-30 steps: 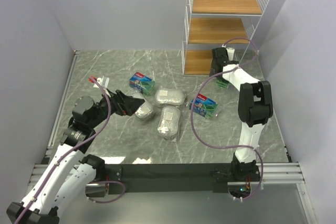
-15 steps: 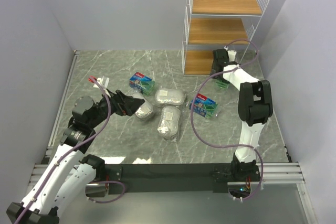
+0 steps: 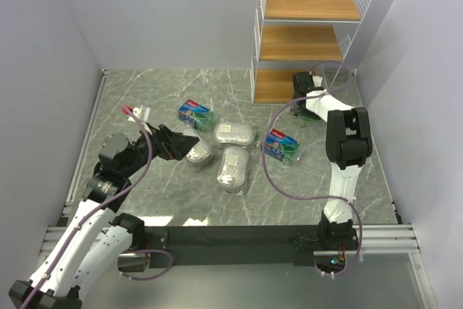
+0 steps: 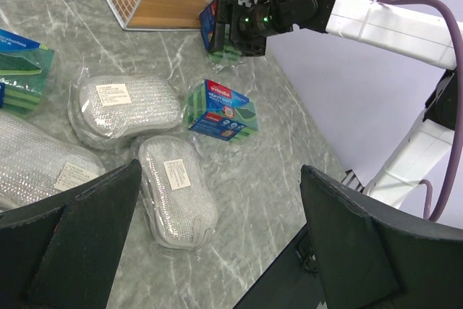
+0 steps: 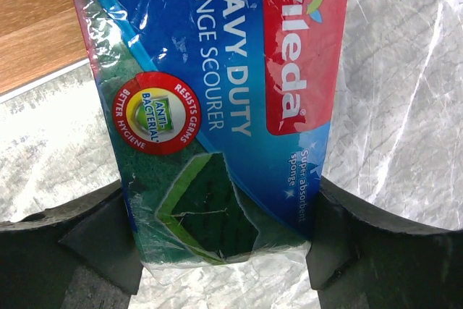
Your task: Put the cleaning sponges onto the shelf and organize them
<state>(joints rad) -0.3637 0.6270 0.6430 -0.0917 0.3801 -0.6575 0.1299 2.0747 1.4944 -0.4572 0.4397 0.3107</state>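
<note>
1. Right gripper (image 5: 221, 208) has a green pack (image 5: 217, 70) between its fingers. They stand wide and appear to press the wrap on both sides, so I read it as gripped.
2. The key relation: the shelf (image 3: 273, 86) sits just beyond the pack. Its bottom tier (image 5: 36, 19) shows as wood in the upper left of the wrist frame, so the way in looks forward and left.
3. The pack's long axis runs straight away from the hand, up the frame, leaning slightly.
4. In the left wrist view the pack stands on edge at top centre, just beside the shelf's front corner. I cannot tell whether it touches the table.
5. The look of it: blue-and-red label, clear wrap, dark green scourer showing at the lower end.
6. Right arm is plainly the nearer one, at the shelf in the upper right of the top view.
7. Left gripper (image 3: 181, 142) hangs at centre left, fingers spread wide and empty, over a silver pack (image 3: 197, 153).
8. All three tiers look bare; five packs lie mid-frame on the table (image 3: 145, 92).
</note>
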